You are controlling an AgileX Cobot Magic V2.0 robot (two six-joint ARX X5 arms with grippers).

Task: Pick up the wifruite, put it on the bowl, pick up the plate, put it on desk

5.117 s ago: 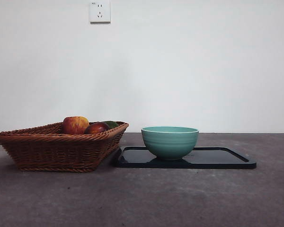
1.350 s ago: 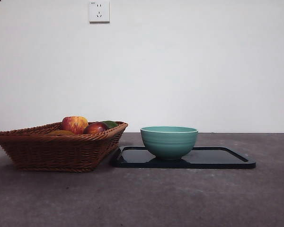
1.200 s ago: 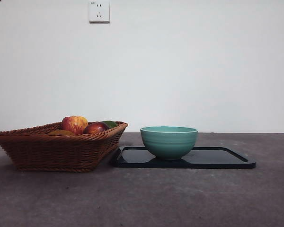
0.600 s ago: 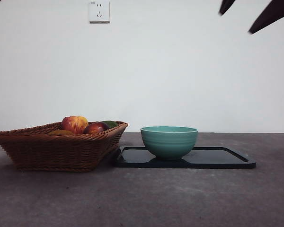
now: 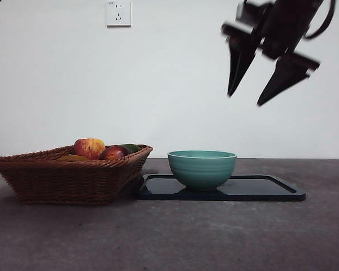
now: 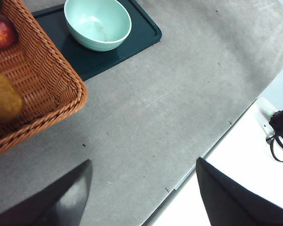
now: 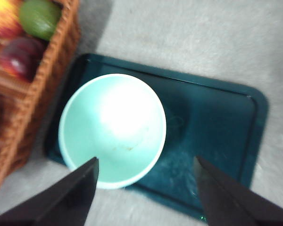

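Hung high in the upper right of the front view: right hand [image 5: 246, 100], jaws spread apart, empty, above the teal bowl [image 5: 202, 169]. Sat on the glossy black tray [image 5: 271, 190] at centre, beside the wicker basket [image 5: 68, 178] at lower left on the counter [image 5: 175, 237]. Lay in the basket: apple [image 5: 89, 148], dark red fruit [image 5: 114, 152], yellowish-brown fruit [image 6: 4, 99]. Waited with jaws apart over bare counter: left hand [image 6: 141, 176].

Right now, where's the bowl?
In the front view the bowl stands on the left part of the black tray, just right of the wicker basket; the open right gripper hangs above it.
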